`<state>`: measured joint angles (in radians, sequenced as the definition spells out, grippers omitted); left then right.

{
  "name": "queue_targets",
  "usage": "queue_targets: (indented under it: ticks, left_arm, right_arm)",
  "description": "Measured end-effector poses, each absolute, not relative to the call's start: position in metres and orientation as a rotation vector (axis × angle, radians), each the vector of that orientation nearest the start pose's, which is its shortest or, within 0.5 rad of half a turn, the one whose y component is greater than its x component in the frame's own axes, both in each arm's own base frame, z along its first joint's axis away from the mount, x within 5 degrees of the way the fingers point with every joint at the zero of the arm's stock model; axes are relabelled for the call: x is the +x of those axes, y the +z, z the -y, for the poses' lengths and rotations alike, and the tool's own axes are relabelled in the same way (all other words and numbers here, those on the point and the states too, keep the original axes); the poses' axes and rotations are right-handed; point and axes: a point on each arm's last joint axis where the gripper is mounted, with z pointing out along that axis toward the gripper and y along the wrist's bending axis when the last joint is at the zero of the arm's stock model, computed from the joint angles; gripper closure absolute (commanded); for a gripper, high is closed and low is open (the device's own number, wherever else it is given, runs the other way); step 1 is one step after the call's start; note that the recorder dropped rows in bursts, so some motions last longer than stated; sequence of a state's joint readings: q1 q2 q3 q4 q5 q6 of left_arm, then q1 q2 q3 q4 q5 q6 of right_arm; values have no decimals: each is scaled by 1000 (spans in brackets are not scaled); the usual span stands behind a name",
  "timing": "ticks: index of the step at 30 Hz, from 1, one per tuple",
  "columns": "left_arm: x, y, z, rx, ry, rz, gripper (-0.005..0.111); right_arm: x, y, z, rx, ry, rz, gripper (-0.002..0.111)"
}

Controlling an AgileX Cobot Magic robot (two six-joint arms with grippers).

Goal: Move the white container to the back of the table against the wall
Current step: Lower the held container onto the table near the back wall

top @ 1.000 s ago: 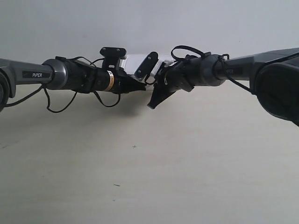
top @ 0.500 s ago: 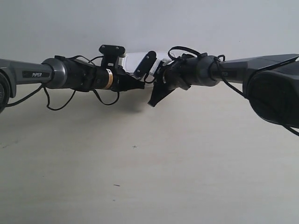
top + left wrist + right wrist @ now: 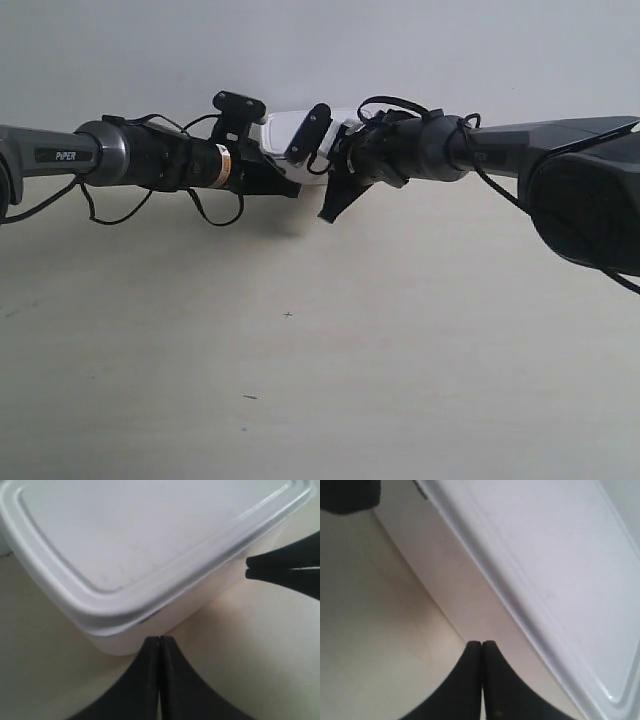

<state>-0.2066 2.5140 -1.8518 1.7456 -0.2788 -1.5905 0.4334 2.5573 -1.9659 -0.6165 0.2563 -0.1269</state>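
The white container (image 3: 284, 130) stands far back on the table (image 3: 300, 360), right by the wall (image 3: 300, 50), with the two arms meeting in front of it and hiding much of it. In the left wrist view its lid (image 3: 145, 535) fills the upper part of the frame, and my left gripper (image 3: 159, 639) is shut, tips touching the box's rounded side. My right gripper (image 3: 482, 643) is shut too, tips against the container's side wall (image 3: 455, 590) below the lid (image 3: 555, 560). The other gripper's shut fingertips (image 3: 250, 567) show beside the box.
The arm at the exterior view's left (image 3: 120, 158) and the arm at the exterior view's right (image 3: 450, 150) span the back of the table with loose cables (image 3: 210, 215) hanging. A bulky dark arm body (image 3: 590, 200) sits at the right. Tiny specks (image 3: 288, 315) mark the table.
Both shut grippers have edged toward the wall, and the white container has slid back with them. The arm at the exterior view's left has drawn slightly leftward, so more of the container shows.
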Motion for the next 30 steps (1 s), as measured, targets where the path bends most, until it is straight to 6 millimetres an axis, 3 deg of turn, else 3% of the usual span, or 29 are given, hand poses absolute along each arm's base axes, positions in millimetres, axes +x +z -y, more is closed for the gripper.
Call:
queue_targets:
  ticks: [8, 17, 21, 30]
  left_arm:
    - [531, 91, 133, 740, -180, -2037, 107]
    - [533, 89, 131, 989, 4, -1920, 107]
    - [537, 78, 131, 999, 14, -1920, 107]
    - [545, 74, 135, 988, -14, -1902, 107]
  right_arm:
    - [510, 73, -219, -1249, -366, -1959, 108]
    - [518, 76, -219, -1230, -412, -1979, 108]
    - [518, 76, -219, -1230, -412, -1979, 108]
    - [518, 77, -221, -1229, -405, -1972, 108]
